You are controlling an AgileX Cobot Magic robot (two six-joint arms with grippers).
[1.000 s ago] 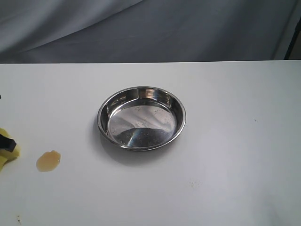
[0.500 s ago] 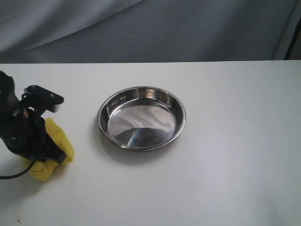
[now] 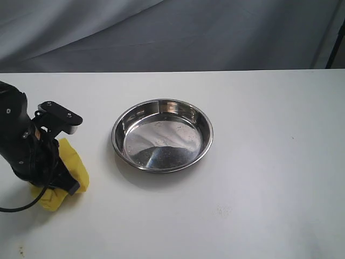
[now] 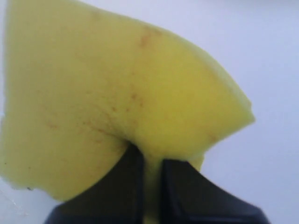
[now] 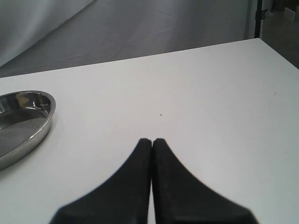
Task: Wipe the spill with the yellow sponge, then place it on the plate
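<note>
My left gripper [image 3: 56,181] is shut on the yellow sponge [image 3: 73,164], pressing it against the white table at the left, where the spill lay; the spill itself is hidden under the sponge and arm. In the left wrist view the yellow sponge [image 4: 121,98] fills most of the frame, pinched between the black fingers [image 4: 122,186], with brownish stains on its foam. The shiny steel plate [image 3: 121,125] stands empty to the right of the sponge, a short gap away. My right gripper [image 5: 152,141] is shut on nothing above bare table, with the plate [image 5: 44,116] off to its side.
A grey cloth backdrop [image 3: 172,32] hangs behind the table's far edge. A black cable [image 3: 16,208] trails from the left arm near the table's left edge. Small specks mark the white tabletop [image 3: 259,178] to the right of the plate.
The left arm came in from the left edge with the sponge and covered the spill, then shifted slightly right and toward the front. The plate has not moved.
</note>
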